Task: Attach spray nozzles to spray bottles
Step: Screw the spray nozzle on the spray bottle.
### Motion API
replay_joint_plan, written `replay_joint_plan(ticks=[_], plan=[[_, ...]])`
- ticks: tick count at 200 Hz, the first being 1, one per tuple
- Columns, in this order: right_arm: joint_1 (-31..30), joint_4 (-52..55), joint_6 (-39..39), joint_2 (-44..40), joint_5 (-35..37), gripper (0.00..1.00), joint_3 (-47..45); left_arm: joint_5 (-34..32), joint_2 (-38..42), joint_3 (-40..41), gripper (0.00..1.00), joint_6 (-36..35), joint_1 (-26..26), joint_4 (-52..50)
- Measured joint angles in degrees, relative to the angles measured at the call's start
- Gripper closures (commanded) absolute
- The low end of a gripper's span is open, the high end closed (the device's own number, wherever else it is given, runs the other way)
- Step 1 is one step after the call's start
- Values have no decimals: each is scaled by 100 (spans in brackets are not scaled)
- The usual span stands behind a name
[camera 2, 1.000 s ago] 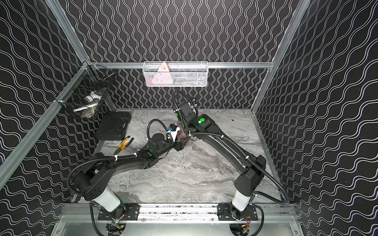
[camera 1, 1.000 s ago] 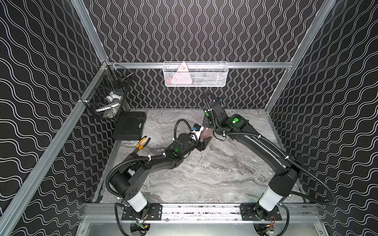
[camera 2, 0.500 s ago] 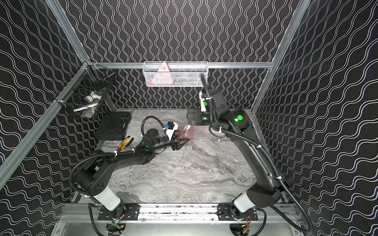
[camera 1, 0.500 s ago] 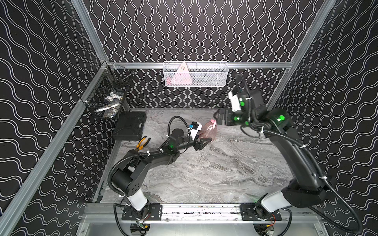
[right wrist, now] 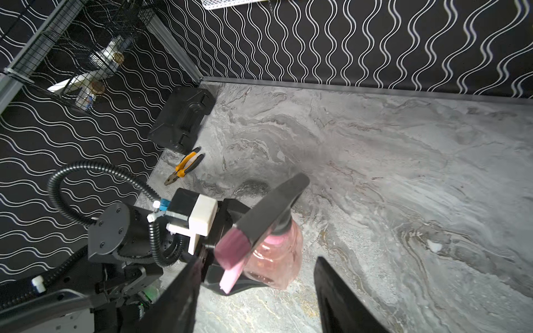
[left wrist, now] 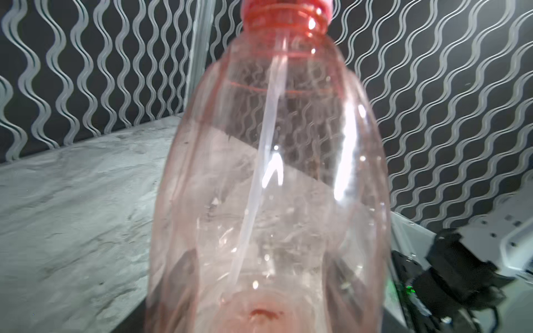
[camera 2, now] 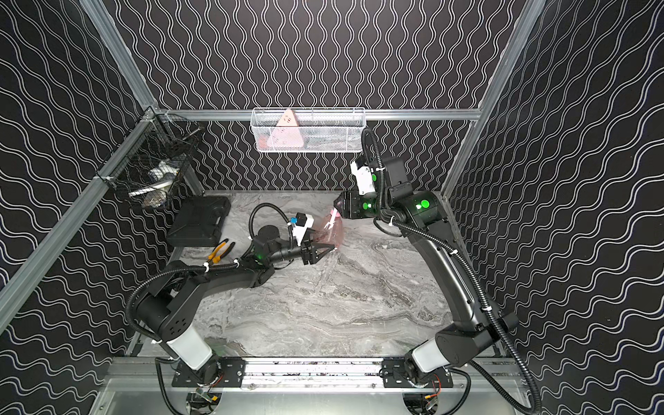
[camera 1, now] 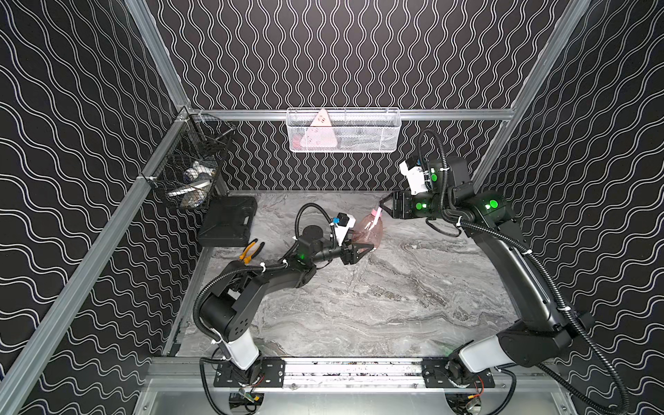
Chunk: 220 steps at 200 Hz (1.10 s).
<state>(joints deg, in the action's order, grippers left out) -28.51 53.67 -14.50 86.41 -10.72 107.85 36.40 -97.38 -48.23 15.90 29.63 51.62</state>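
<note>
spray bottle: the translucent pink spray bottle (camera 1: pixel 369 233) is held over the marble tabletop (camera 1: pixel 359 309), toward the back of its middle, tilted with its neck toward the right arm
spray nozzle: the pink spray nozzle (right wrist: pixel 232 250) sits on the bottle's neck; in both top views it is only a small pink tip by the right fingers
dip tube: only the left wrist view shows the pale dip tube (left wrist: pixel 268 144) running down inside the bottle, and the screw collar (left wrist: pixel 285 8) on the threaded neck at the frame's edge; how far it is screwed on cannot be told
left gripper: the left gripper (camera 1: pixel 363 251) is clamped on the bottle's lower body; its dark pads show through the plastic in the left wrist view
right gripper: the right gripper (camera 1: pixel 383 207) is at the nozzle with its jaws apart; the right wrist view shows one finger just beside the sprayer head and the other well clear of it
black bar: in the right wrist view a black bar (right wrist: pixel 274 207) crosses the neck; it is the sprayer's head
table, left side: a black case (camera 1: pixel 228 224) with orange-handled pliers (camera 1: pixel 251 249) just beside it
back rail: a white mesh basket (camera 1: pixel 381 143) holding a pink triangular plate (camera 1: pixel 319 134)
left rail: a black wire basket (camera 1: pixel 169 194) with small items too unclear to name
</note>
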Motion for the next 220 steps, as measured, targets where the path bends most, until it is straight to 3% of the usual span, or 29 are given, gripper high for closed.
replay_joint_plan(ticks=[23, 49, 64, 91, 116, 128, 142, 188, 220], plan=[[-109, -63, -160, 118, 22, 48, -101, -291, 2, 46, 65, -190, 85, -33], [-269, -114, -372, 291, 192, 73, -92, -780, 70, 63, 65, -385, 212, -179], [-374, -37, -525, 444, 367, 78, 4, -1075, 98, 46, 65, -411, 282, -227], [-691, 46, -765, 704, 839, 78, 295, -1447, 101, -9, 65, -544, 354, -313], [-855, 46, -962, 905, 1075, 68, 479, -1646, 125, -52, 65, -627, 450, -431], [-929, 55, -1014, 1051, 1130, 52, 597, -1646, 127, -55, 65, -686, 509, -463], [-997, 114, -1064, 1224, 1147, 40, 796, -1650, 129, -55, 65, -702, 527, -525], [-1137, 334, -1204, 1432, 1287, 31, 1189, -1644, 157, -15, 65, -704, 527, -492], [-1121, 920, -964, 1558, 1130, 11, 1908, -1331, 157, -22, 65, -693, 525, -284]])
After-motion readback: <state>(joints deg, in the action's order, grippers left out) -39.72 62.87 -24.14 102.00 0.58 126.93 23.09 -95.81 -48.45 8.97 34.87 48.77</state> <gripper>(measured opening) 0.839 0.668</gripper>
